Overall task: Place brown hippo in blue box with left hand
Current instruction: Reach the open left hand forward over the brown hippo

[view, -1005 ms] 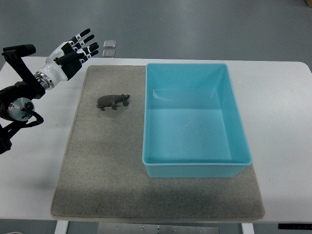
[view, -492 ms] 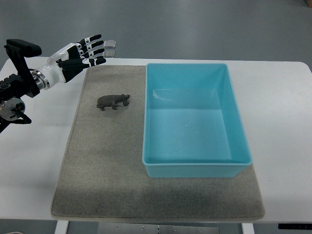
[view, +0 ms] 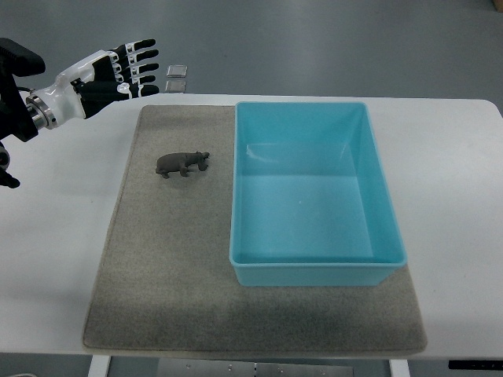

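My left hand (view: 106, 75) hangs over the far left corner of the white table (view: 55, 236), palm down, fingers (view: 135, 56) spread and straight, gripping nothing. My fingertips point toward two small grey squares (view: 177, 77) lying just beyond them near the table's far edge. Nearer to me than my fingertips and off to their right, the brown hippo (view: 182, 163) stands on the grey mat (view: 157, 267), well apart from my hand, with bare mat on every side of it. Its head points toward the blue box (view: 314, 271), which sits farther right on the same mat, its left wall near the hippo but not touching. The box's open interior shows nothing inside.
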You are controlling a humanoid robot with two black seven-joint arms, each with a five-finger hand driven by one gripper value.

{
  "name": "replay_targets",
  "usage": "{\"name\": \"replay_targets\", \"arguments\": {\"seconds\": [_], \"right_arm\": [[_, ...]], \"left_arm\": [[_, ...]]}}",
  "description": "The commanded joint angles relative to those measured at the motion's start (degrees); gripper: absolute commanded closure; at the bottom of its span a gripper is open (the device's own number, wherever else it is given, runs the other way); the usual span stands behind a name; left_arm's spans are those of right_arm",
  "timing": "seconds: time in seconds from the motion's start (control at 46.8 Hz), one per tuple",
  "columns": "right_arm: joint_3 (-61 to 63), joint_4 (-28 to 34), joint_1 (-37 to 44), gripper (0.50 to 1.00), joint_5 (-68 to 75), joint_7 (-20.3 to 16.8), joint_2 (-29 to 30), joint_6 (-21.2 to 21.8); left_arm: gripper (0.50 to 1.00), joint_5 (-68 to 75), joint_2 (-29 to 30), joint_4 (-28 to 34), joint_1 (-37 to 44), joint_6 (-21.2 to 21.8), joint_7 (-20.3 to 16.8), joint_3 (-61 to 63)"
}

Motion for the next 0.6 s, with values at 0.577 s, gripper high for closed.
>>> {"name": "replay_targets", "arguments": {"seconds": [0.577], "right_arm": [[0.0,0.0,0.0,0.564,-0.02,0.0,0.0,0.02]], "left_arm": [[0.527,27.07,0.41,-3.13,-2.3,1.43,8.2,4.66]]}}
